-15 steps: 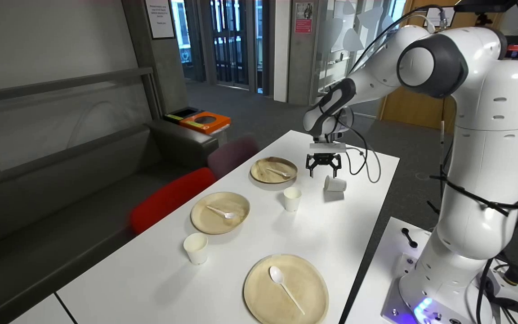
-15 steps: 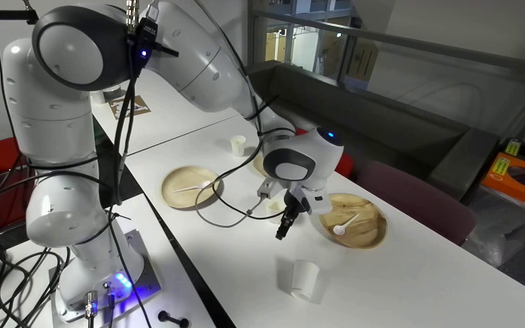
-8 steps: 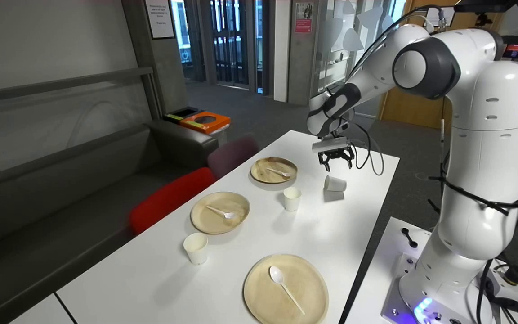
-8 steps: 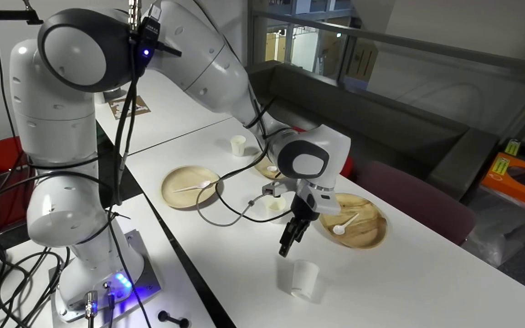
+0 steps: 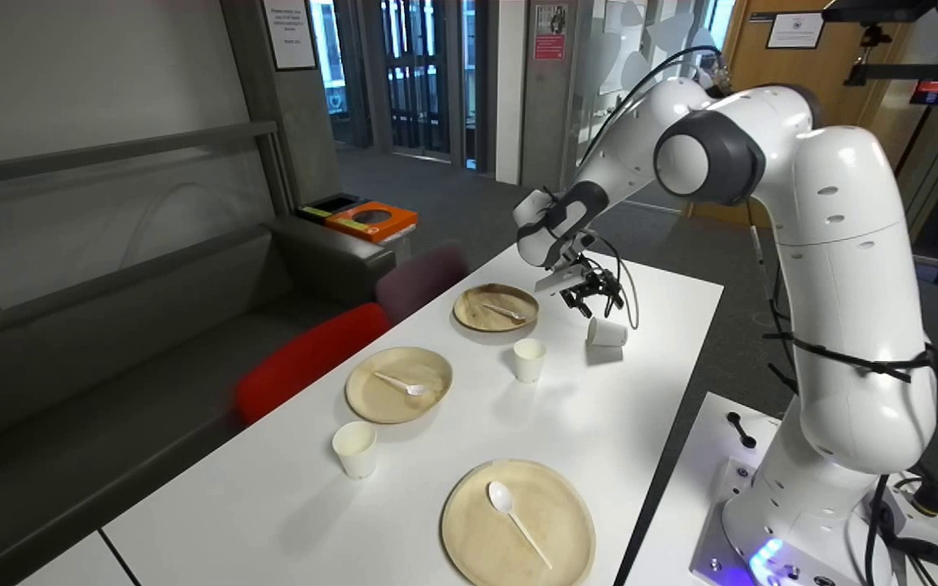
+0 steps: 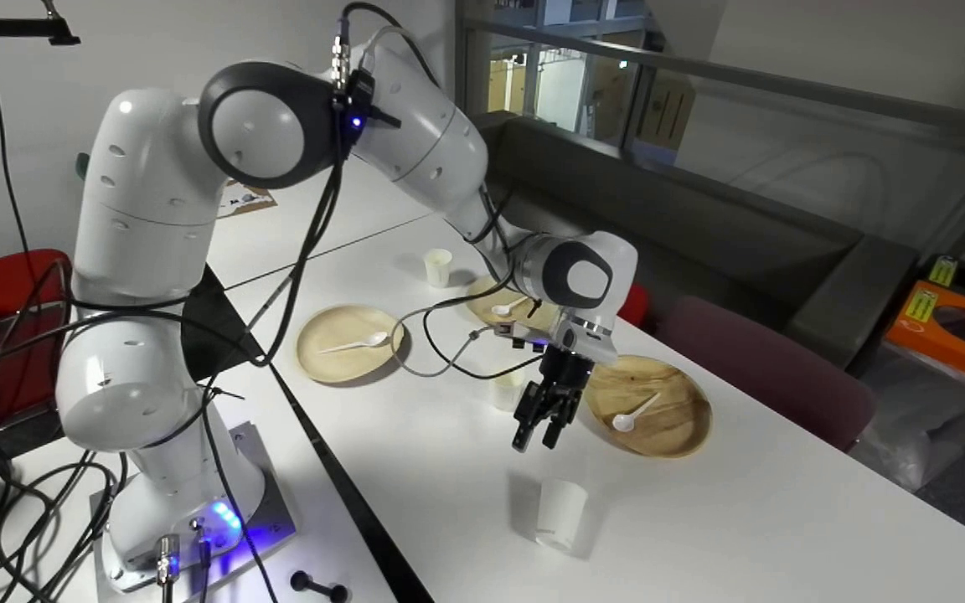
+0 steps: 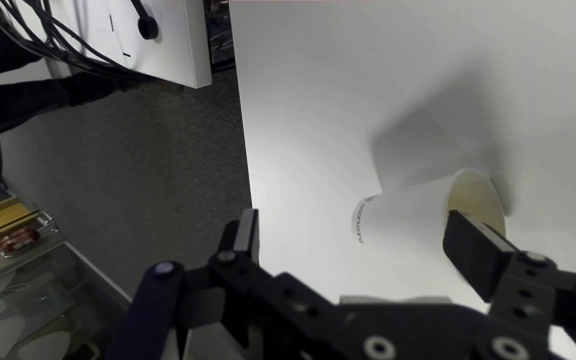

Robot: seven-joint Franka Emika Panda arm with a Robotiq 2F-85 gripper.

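My gripper (image 5: 597,310) is open and empty above the table. It is tilted, and in an exterior view (image 6: 535,441) its two black fingertips stand apart. Nearest is a white paper cup (image 5: 607,333) lying on its side, also in an exterior view (image 6: 562,512). In the wrist view the cup (image 7: 403,212) shows printing at its base, and its open mouth faces right. The right finger covers part of the cup's rim there; the left finger lies well left of its base. The finger does not touch the cup; the exterior views show a gap.
Wooden plates (image 5: 485,295) (image 5: 375,366) (image 5: 477,553) with white spoons (image 5: 518,521) lie on the white table (image 5: 233,529). Two cups (image 5: 528,360) (image 5: 355,449) stand upright. Loose cables (image 6: 441,368) hang from the arm. A bin with an orange top (image 5: 371,220) stands beyond chairs.
My gripper has swung and twisted, so both fingers now show apart in both exterior views. The upper arm has leaned forward over the table. The cups and plates have not moved.
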